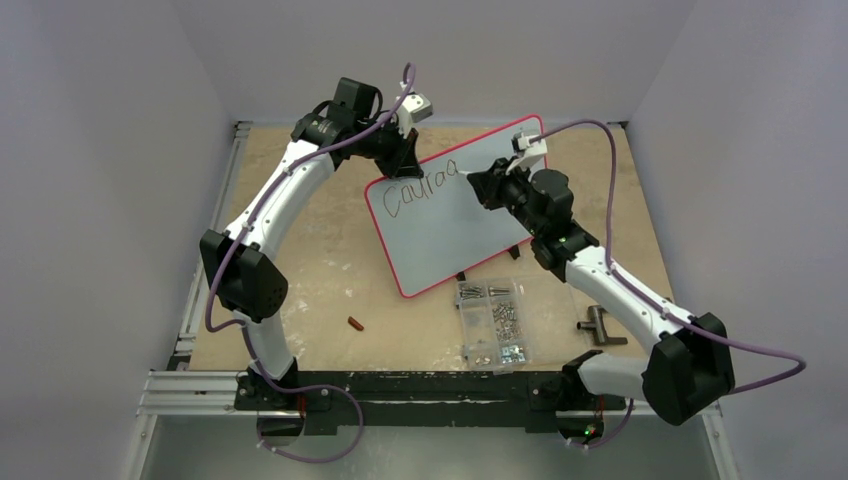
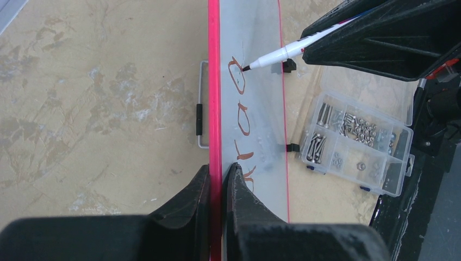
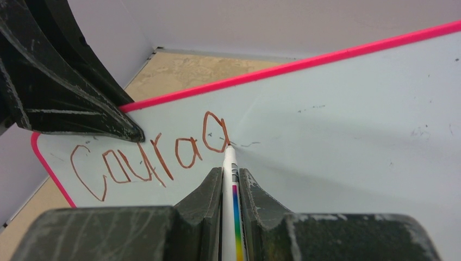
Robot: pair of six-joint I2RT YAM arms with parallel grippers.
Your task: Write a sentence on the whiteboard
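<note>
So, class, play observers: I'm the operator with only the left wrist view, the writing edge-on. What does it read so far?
Observer: In the right wrist view the sentence reads roughly "Coura" plus one more round letter.
Operator: Is the pen seated squarely?
Observer: Yes, the marker runs straight between the fingers of the right gripper, which is shut on it.
Operator: Anything else lying about?
Observer: Top view: a dark T-shaped tool lies right of the screw box.

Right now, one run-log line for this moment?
left pincer: shut on whiteboard edge | right pincer: shut on marker, tip on board | sentence: Coura plus one unfinished letter
</note>
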